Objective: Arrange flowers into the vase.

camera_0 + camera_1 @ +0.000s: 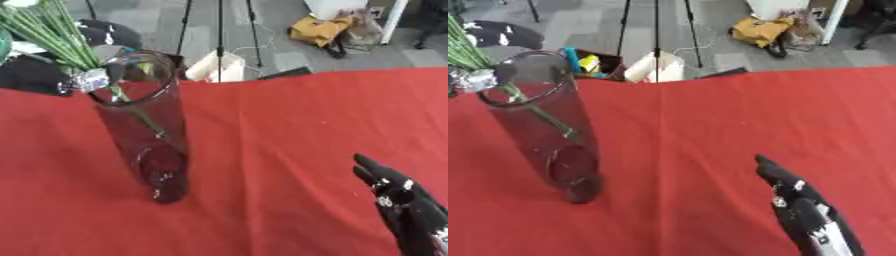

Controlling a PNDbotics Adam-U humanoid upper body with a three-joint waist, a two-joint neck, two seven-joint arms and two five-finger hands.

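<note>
The left hand point(90, 80) is mostly hidden at the rim of the glass vase point(149, 145); whether its fingers are curled round the flower stems point(52, 35) cannot be told. The stem ends reach down inside the vase, the rest slanting out up-left of its mouth. To finish well, lower the bunch straight along the vase axis without nudging the rim. The right hand point(407, 207) hovers released, fingers straight, well right of the vase above the red tablecloth point(297, 115).
</note>
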